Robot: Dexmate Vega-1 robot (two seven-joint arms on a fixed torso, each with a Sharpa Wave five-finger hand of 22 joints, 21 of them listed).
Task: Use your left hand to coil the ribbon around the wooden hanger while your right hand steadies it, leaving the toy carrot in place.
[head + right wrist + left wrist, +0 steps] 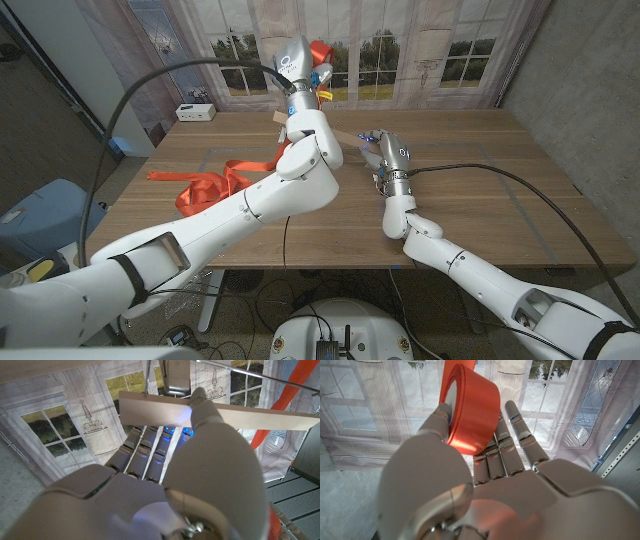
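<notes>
The left robot hand (300, 62) is raised high above the far part of the brown wooden surface (480, 190), fingers clamped on a roll of wide orange satin ribbon (470, 405); in the left wrist view the band curves over the fingertips (517, 422) and is pinned by the thumb. From that robot hand the ribbon runs down behind the left forearm to a loose heap lying on the surface at the robot's left, with a flat tail reaching towards the left edge. The right robot hand (388, 160) sits lower, just right of the left arm's elbow, and is closed on the pale wooden hanger (210, 412); the right wrist view shows the flat bar pinched between thumb and fingers, with the metal hook and clip fitting above it and a strand of orange ribbon passing behind the bar's far end. In the head view the pale bar of the hanger shows on both sides of the left forearm. A small white box (195, 112) stands at the far left corner of the surface.
</notes>
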